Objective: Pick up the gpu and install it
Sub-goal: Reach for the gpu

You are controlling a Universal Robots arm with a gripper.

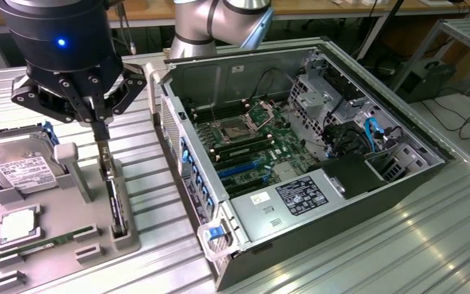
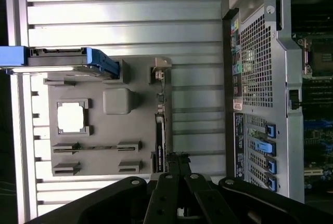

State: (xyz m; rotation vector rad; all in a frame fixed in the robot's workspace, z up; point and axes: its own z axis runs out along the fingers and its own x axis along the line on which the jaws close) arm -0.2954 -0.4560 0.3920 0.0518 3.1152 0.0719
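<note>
The arm (image 1: pixel 218 21) bends over from behind the tool, and its dark wrist (image 1: pixel 55 37), lit by a small blue lamp, aims the gripper (image 1: pixel 102 127) straight down. The black linkages (image 1: pixel 71 98) splay out to either side above the tip, while the fingers (image 1: pixel 98 116) are pressed together below them.

Clear lane between holder (image 1: pixel 59 211) and case (image 1: pixel 169 131)
I see bare tabletop (image 1: pixel 149 177) there; the case wall and the holder's upright gpu (image 1: pixel 117 208) hem it.
</note>
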